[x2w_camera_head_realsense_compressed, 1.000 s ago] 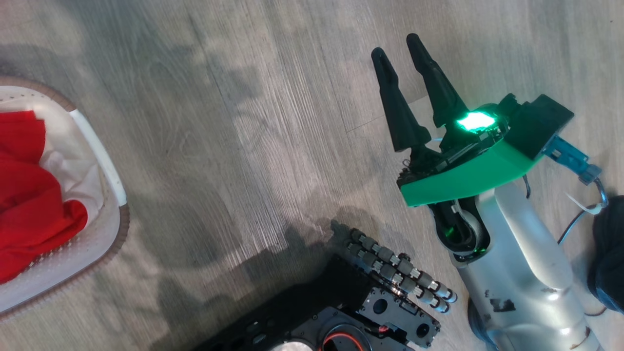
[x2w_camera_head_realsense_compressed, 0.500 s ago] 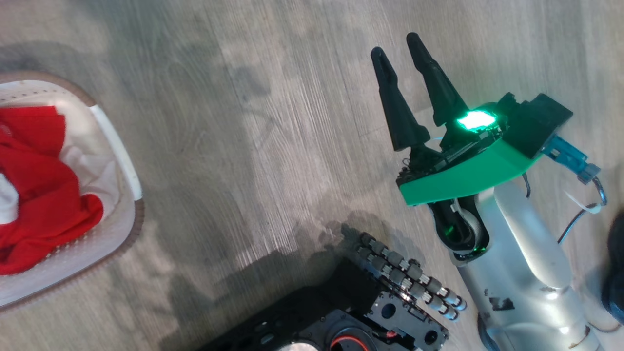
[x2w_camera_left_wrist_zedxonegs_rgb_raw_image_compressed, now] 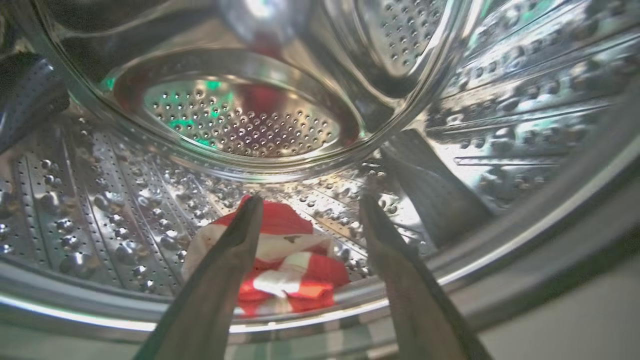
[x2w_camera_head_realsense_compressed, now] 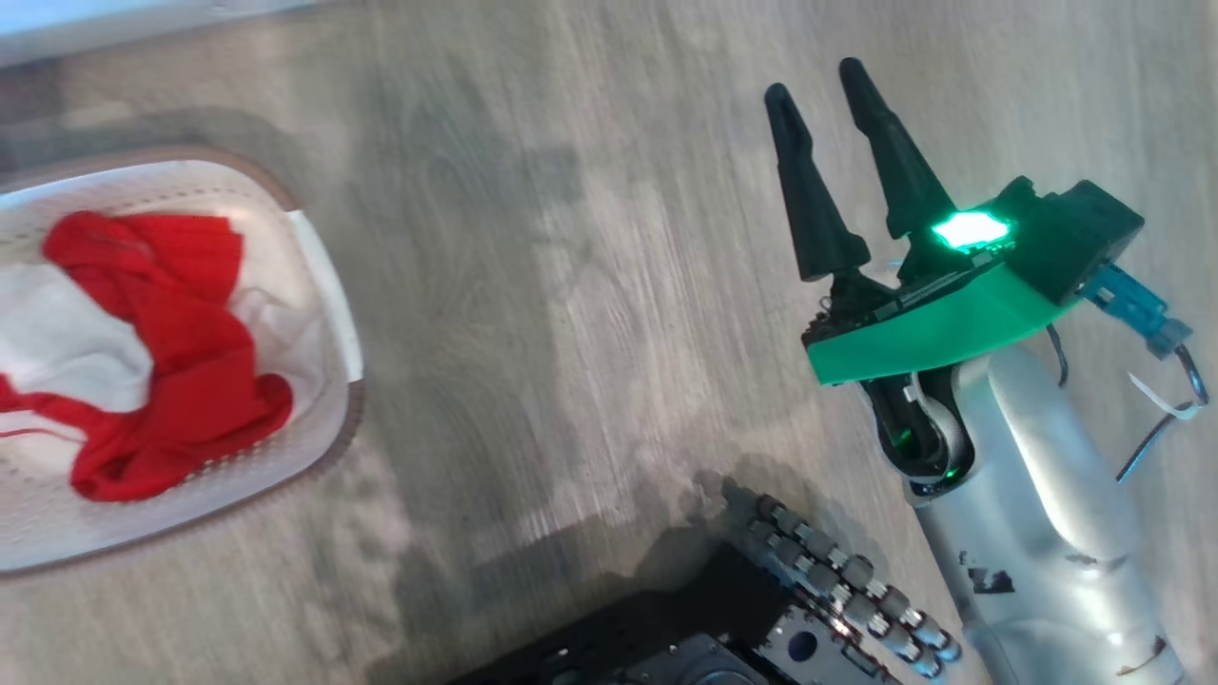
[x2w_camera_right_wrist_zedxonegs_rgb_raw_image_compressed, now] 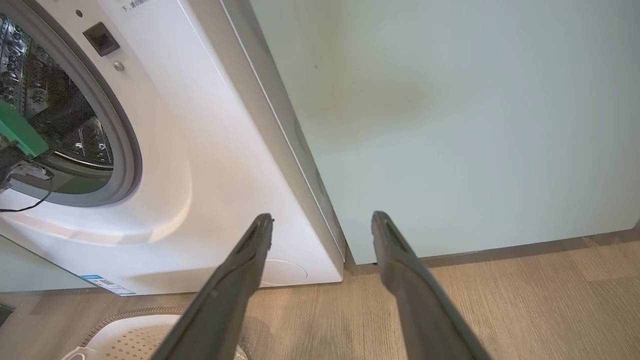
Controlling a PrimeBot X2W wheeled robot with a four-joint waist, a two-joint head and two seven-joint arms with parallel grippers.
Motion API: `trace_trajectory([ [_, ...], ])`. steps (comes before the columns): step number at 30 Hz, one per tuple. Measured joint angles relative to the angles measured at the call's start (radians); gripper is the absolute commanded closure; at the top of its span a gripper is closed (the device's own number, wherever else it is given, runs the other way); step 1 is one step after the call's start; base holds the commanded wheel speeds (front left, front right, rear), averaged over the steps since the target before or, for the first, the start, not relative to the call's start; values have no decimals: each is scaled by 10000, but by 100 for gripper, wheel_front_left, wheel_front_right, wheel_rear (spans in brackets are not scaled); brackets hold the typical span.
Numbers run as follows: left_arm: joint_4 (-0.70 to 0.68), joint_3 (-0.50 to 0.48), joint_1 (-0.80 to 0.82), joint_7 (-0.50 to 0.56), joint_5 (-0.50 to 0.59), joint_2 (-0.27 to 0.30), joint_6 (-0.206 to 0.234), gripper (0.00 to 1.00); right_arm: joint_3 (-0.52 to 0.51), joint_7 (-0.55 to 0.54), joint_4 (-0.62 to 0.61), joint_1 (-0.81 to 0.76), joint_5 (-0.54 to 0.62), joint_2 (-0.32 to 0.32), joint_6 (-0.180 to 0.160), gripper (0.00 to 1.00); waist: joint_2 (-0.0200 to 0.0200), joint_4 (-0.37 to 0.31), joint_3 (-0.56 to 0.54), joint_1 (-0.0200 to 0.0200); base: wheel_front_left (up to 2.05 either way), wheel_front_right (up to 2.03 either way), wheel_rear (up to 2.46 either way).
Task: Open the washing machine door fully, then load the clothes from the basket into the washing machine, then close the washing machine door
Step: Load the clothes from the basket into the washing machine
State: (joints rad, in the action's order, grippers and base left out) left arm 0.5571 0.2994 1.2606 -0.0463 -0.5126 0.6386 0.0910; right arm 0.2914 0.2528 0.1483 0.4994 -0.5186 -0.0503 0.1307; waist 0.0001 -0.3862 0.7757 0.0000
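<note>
Head view, left of frame: the basket (x2w_camera_head_realsense_compressed: 350, 419) stands on the wooden floor (x2w_camera_head_realsense_compressed: 571, 285), with a red garment (x2w_camera_head_realsense_compressed: 190, 352) and a white cloth (x2w_camera_head_realsense_compressed: 67, 342) lying in it. More of the basket is in frame than a moment ago. The whole picture has shifted, so this is the camera turning, not the basket moving.

Right of frame: the right gripper (x2w_camera_head_realsense_compressed: 814, 81) hangs over bare floor, well apart from the basket. Its fingers are spread as before and hold nothing.

Left wrist view: the left gripper (x2w_camera_left_wrist_zedxonegs_rgb_raw_image_compressed: 311, 200) is inside the steel drum (x2w_camera_left_wrist_zedxonegs_rgb_raw_image_compressed: 240, 115), fingers apart and empty. A red-and-white garment (x2w_camera_left_wrist_zedxonegs_rgb_raw_image_compressed: 292, 260) lies loose on the drum floor at the lower centre, just beyond the fingertips. Judgement: this item has been released, so one piece is loaded.

Right wrist view: the washing machine (x2w_camera_right_wrist_zedxonegs_rgb_raw_image_compressed: 200, 165) fills the left, its round opening uncovered. The pale green cabinet (x2w_camera_right_wrist_zedxonegs_rgb_raw_image_compressed: 450, 125) is to its right.

Finding: loading is partly done. Clothes remain in the basket, so another pick is due. The door cannot be closed until the left arm is withdrawn.
</note>
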Motion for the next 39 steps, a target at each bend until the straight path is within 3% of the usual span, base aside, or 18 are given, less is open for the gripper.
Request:
trace_trajectory([
  [10, -3822, -464, -3854, -1197, -497, -368, 1369, 0, -713, 27, 288, -292, 727, -8, 0, 0, 0, 900, -900, 0, 0, 0, 0],
  [18, -5877, -771, -7170, -1906, -621, -679, 2040, 0, -1329, 25, 543, -535, 1361, -12, 0, 0, 0, 1610, -1945, 0, 0, 0, 0],
  [30, -6483, -878, -9529, -2061, -107, -2117, 2188, 0, -2437, -499, 502, -1501, 2115, -12, 0, 0, 0, 2506, -3526, -1, 0, 0, 0],
  [39, -5992, -1005, -10701, -2102, 656, -3037, 1802, 0, -2821, -1068, 374, -2619, 2276, -12, 0, 0, 0, 2951, -5024, -1, 0, 0, 0],
])
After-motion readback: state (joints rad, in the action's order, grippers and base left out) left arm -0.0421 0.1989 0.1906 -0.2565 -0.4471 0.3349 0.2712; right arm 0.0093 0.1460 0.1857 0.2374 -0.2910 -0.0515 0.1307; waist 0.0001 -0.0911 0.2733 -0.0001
